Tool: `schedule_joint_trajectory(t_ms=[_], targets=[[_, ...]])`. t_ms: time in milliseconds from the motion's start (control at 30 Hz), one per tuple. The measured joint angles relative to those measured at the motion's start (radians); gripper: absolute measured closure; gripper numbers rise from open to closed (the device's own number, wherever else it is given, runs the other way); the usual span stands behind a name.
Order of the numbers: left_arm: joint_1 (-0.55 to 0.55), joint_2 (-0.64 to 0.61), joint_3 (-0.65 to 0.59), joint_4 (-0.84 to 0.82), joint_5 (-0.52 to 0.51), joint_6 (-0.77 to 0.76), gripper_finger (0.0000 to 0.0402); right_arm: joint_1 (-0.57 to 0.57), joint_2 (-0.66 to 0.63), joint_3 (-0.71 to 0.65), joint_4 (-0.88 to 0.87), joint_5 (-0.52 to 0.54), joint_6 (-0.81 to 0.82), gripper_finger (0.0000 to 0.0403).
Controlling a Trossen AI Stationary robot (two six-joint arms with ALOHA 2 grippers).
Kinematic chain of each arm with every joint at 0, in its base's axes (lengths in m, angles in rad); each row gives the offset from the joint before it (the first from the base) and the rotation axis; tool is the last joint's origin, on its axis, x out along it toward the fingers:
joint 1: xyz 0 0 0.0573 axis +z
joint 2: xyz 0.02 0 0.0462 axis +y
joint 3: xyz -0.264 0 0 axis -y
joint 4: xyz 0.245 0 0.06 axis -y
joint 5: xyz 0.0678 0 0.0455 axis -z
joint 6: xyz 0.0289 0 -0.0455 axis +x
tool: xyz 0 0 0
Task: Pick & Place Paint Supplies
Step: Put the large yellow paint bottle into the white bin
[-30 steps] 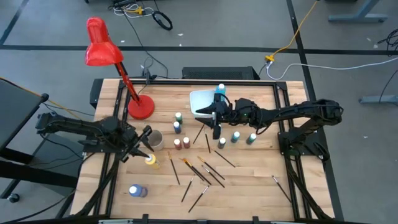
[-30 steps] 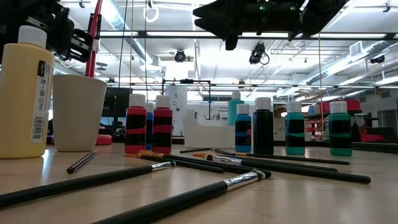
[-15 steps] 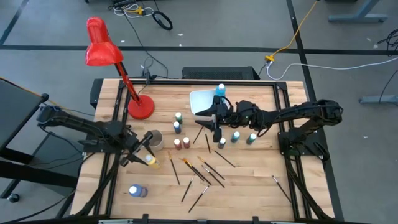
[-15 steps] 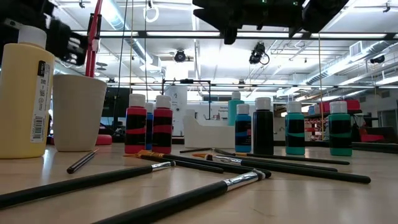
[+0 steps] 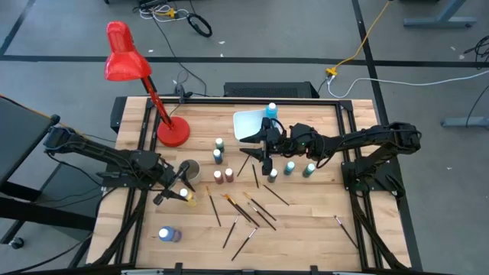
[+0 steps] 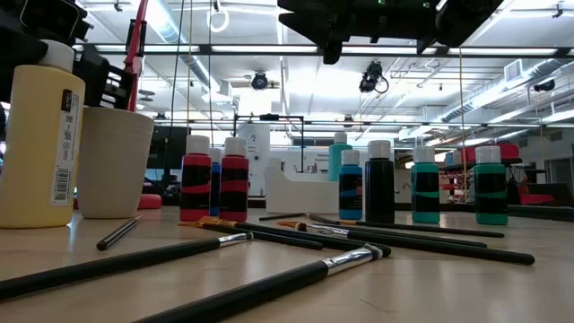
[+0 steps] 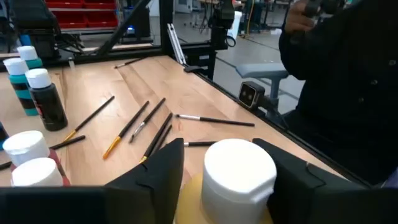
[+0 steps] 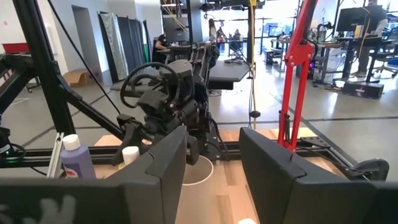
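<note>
obstacles: bottle cluster (image 5: 263,164), brushes (image 5: 248,210) mid-table | free: front-right boards (image 5: 306,237)

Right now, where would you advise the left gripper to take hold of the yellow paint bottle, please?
Probably at the white cap and neck, coming down from above. The yellow paint bottle stands upright beside the beige cup, so low side access is tight. In the left wrist view, the left gripper already has its fingers open on either side of the cap, not closed on it.

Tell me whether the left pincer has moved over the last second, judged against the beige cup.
Yes. In the high view the left pincer has swung toward the table's front, from beside the beige cup to around the yellow paint bottle, whose white cap sits between its fingers.
</note>
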Motion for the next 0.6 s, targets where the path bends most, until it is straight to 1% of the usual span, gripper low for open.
schedule_joint_trajectory(t_ms=[67, 167, 200, 267, 333, 433, 533, 600], targets=[[0.0, 0.0, 0.0, 0.014, 0.007, -0.018, 0.0238, 0.0, 0.0, 0.0, -0.003, 0.0, 0.0, 0.025], [0.001, 0.001, 0.0, 0.086, 0.077, -0.064, 0.0279, 0.0, 0.0, 0.0, -0.013, 0.0, 0.015, 0.025], [0.0, 0.002, -0.001, 0.123, 0.106, -0.088, 0.028, 0.0, 0.0, 0.0, -0.017, -0.001, 0.029, 0.025], [-0.001, 0.0, 0.0, 0.195, 0.119, -0.121, 0.028, 0.0, 0.0, 0.0, -0.018, -0.012, 0.046, 0.025], [0.0, 0.0, 0.0, 0.238, 0.09, -0.141, 0.028, 0.0, 0.0, 0.0, -0.015, -0.043, 0.049, 0.025], [0.0, 0.002, 0.024, 0.232, 0.032, -0.134, 0.028, 0.001, -0.022, 0.0, -0.01, -0.095, 0.059, 0.025], [0.0, 0.018, 0.092, 0.175, -0.033, -0.116, 0.028, 0.002, -0.072, 0.0, -0.03, -0.169, 0.121, 0.025], [0.0, 0.05, 0.144, 0.145, -0.058, -0.067, 0.028, 0.002, -0.123, 0.0, -0.071, -0.242, 0.143, 0.025]])
